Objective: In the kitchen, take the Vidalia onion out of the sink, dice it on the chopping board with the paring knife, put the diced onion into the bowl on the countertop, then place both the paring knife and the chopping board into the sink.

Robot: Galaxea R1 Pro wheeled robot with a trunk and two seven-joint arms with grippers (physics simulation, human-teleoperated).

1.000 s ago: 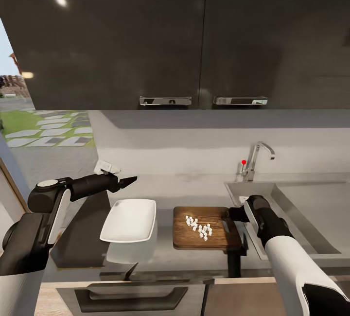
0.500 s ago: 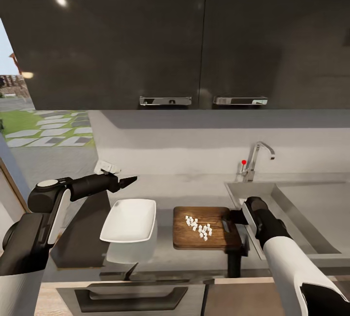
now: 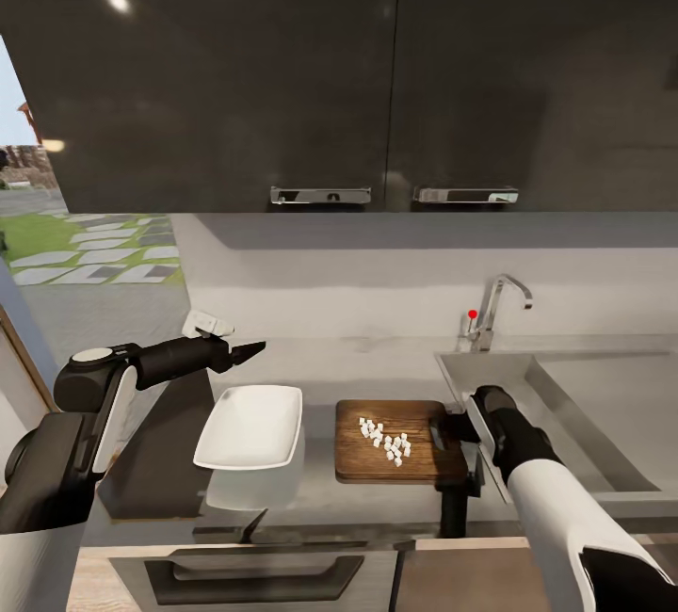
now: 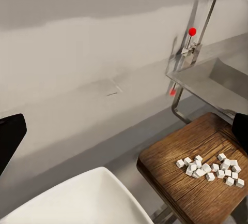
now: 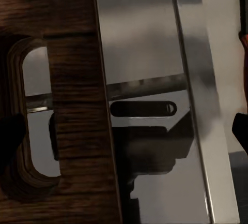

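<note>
The dark brown chopping board (image 3: 414, 461) lies on the grey countertop (image 3: 367, 362) just left of the steel sink (image 3: 603, 424). A small heap of white diced onion (image 3: 386, 440) sits on it. The white bowl (image 3: 250, 426) stands to the board's left. My right gripper (image 3: 454, 426) is open at the board's slot-handle end. In the right wrist view the slot (image 5: 36, 115) lies near one fingertip (image 5: 6, 141), and the other fingertip (image 5: 242, 127) is over steel. My left gripper (image 3: 247, 349) hangs open above the bowl's far edge, holding nothing. A reddish-dark sliver (image 5: 244, 32) at the frame edge might be the paring knife; I cannot tell.
The chrome faucet (image 3: 496, 309) with its red dot rises behind the sink's left corner. Dark wall cabinets (image 3: 320, 75) hang overhead, with handles above the board. A drawer front (image 3: 254, 574) juts out below the counter edge. A window opening (image 3: 56, 217) lies at the left.
My right forearm and wrist have slid slightly back toward me along the board's right edge. The left arm, bowl, board and onion pieces have not moved.
</note>
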